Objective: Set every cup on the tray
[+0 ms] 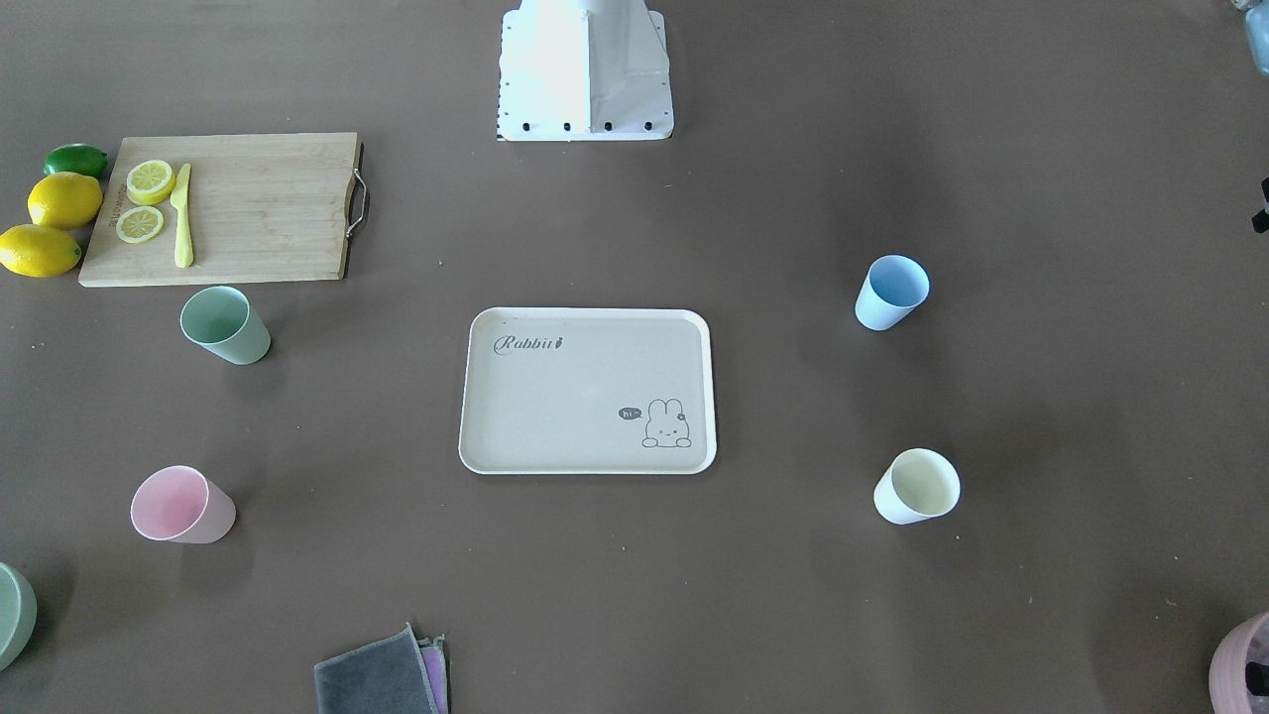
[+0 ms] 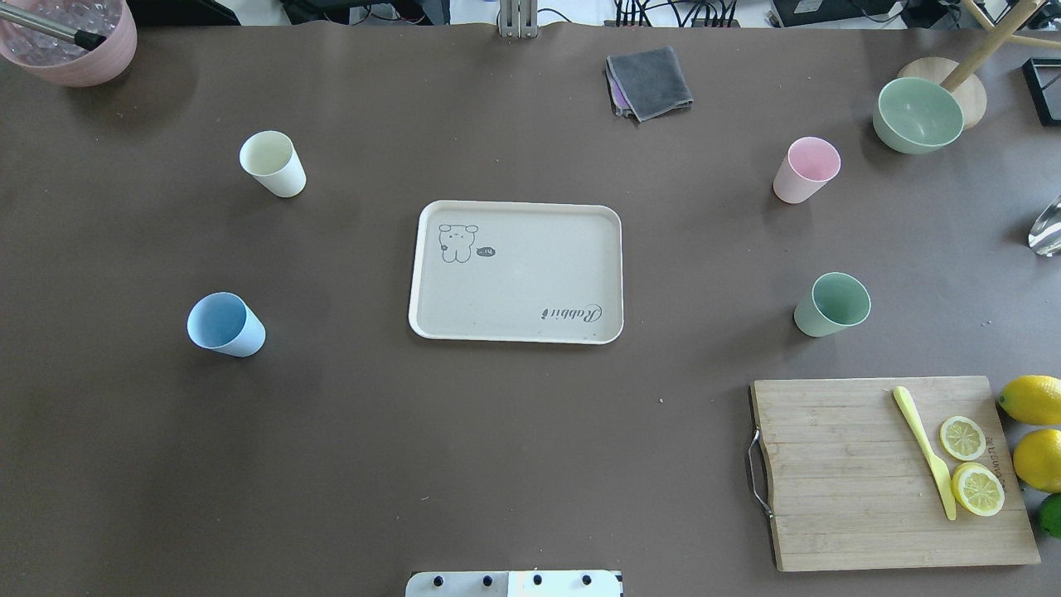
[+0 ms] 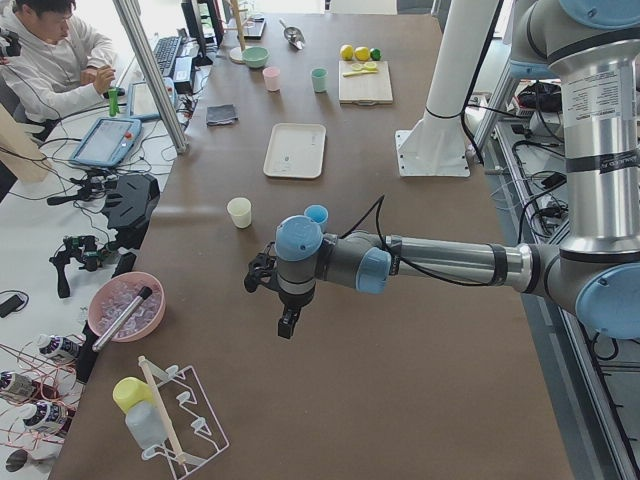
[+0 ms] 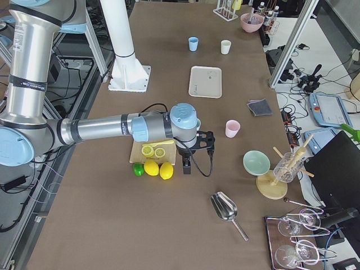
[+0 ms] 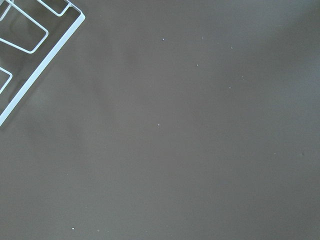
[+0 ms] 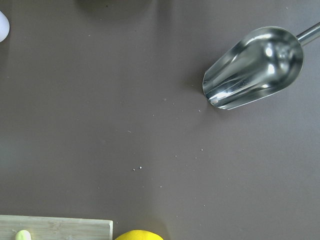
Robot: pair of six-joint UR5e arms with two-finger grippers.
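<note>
Starting only: no cup is on the tray (image 2: 530,274), which lies well beyond the left fingers (image 3: 286,325) and right fingers (image 4: 187,167); their opening I cannot tell. Next, probably reach the blue cup (image 2: 224,325).

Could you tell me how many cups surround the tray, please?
4: cream plastic cup and blue plastic cup on the beige rectangular tray's left, pink plastic cup and green plastic cup on its right; none seems hidden.

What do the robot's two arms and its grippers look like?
The left arm and the right arm are both silver tubes with grey joints and round light-blue caps. A thin black cable loops at each wrist. The left gripper and the right gripper are small and black.
</note>
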